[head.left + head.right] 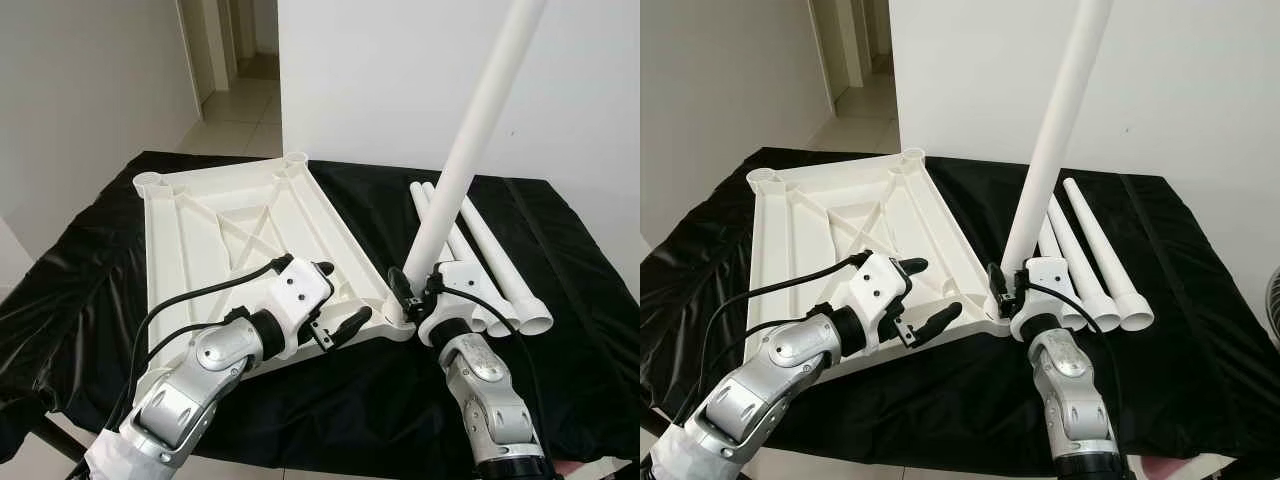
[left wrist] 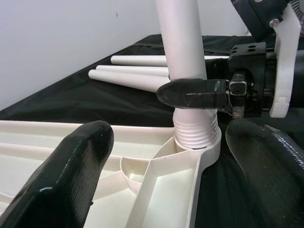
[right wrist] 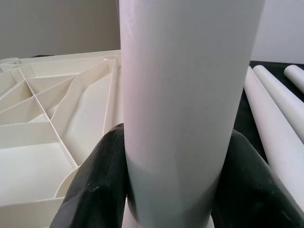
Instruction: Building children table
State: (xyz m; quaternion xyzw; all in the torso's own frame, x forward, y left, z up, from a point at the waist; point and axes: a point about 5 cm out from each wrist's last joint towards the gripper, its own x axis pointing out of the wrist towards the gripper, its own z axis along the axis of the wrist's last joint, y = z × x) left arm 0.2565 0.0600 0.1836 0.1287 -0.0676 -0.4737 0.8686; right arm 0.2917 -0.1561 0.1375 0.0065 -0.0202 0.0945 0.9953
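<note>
The right tool [image 1: 412,296] is closed round the lower end of a white leg [image 1: 465,160], its black fingers [image 3: 95,185] pressed against either side of the tube. The leg stands tilted, its top leaning away from the robot and to its right, and its ribbed, threaded foot sits in the round socket [image 2: 199,147] at the near right corner of the tabletop [image 1: 230,240]. The left tool [image 1: 335,300] hovers just over the near edge of the tabletop, close beside that corner, with its fingers [image 2: 71,175] spread wide and nothing between them.

The tabletop lies upside down on the worktop [image 1: 90,290], a cream plastic rectangle with a raised rim, thin stiffening ribs crossing in an X over a central panel, and round sockets at the corners that can be seen. The leg is a smooth, matt white tube. Three spare legs [image 1: 500,270] of the same make lie side by side just to the right of the tabletop, flared open ends toward the robot. A glossy, creased black cloth [image 1: 560,300] covers the worktop. Behind it are a plain white wall [image 1: 380,70] and a tiled hallway [image 1: 240,110]
</note>
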